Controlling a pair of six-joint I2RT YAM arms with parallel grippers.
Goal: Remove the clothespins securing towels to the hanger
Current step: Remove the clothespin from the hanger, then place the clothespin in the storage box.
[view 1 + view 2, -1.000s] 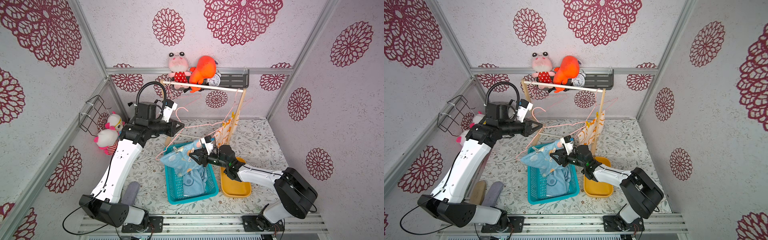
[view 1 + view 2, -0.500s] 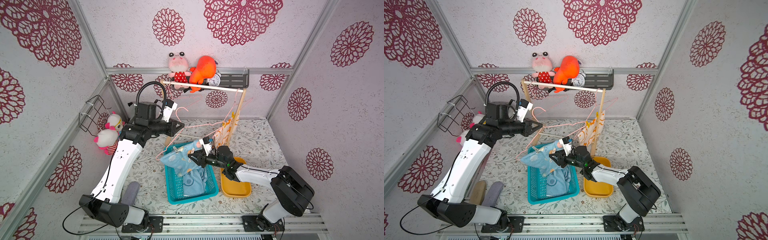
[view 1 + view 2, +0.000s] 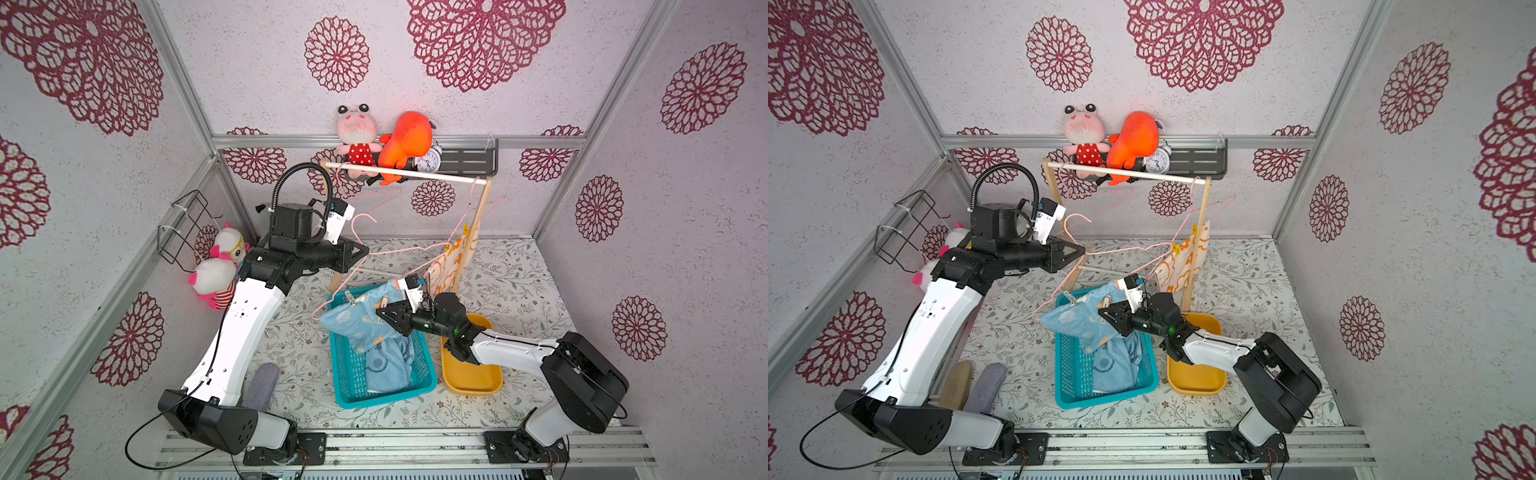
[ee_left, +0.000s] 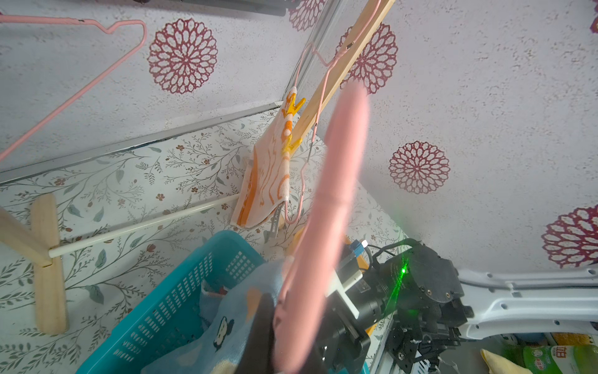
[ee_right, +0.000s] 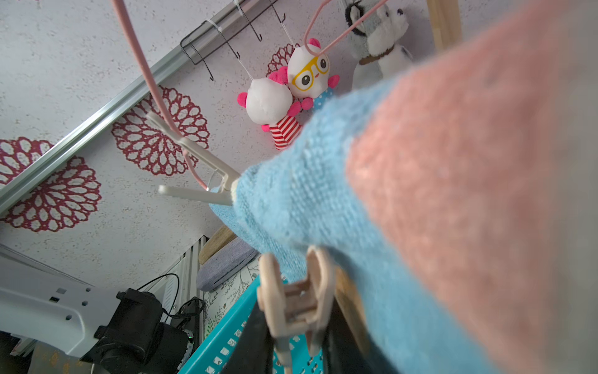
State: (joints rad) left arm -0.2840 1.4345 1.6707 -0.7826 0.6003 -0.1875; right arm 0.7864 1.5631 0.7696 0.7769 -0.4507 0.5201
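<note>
Pink wire is what everything hangs from here: the left gripper (image 3: 360, 251) is pressed tight on the neck of the hanger (image 4: 336, 181) and holds it in the air above the teal basket (image 3: 386, 401). A light blue towel (image 3: 357, 324) droops from the hanger's lower bar into the basket.

We judge the step in hand to be the taking of the beige clothespin (image 5: 294, 301), which sits at the towel's 1 o'clock corner in both top views. The right gripper (image 3: 382, 316) has come in from 4 o'clock. Its jaws stand narrow, with the dark fingers (image 5: 255, 343) on either side of the clothespin's two handles, so we read it as pinching that clothespin. How hard it squeezes we cannot tell.

Next we would squeeze until the clip's mouth parts, then draw it off the cloth and wire toward 4 o'clock, while the left gripper keeps the hanger from swinging. The yellow tray (image 3: 473, 380) at 3 o'clock of the basket looks the likely place to drop it.

More remains. A second pale clothespin (image 5: 200, 176) grips the towel's 11 o'clock corner. At 1 o'clock from the basket, a white towel (image 3: 453, 262) with orange print hangs from another hanger under yellow clothespins (image 4: 293, 108).
</note>
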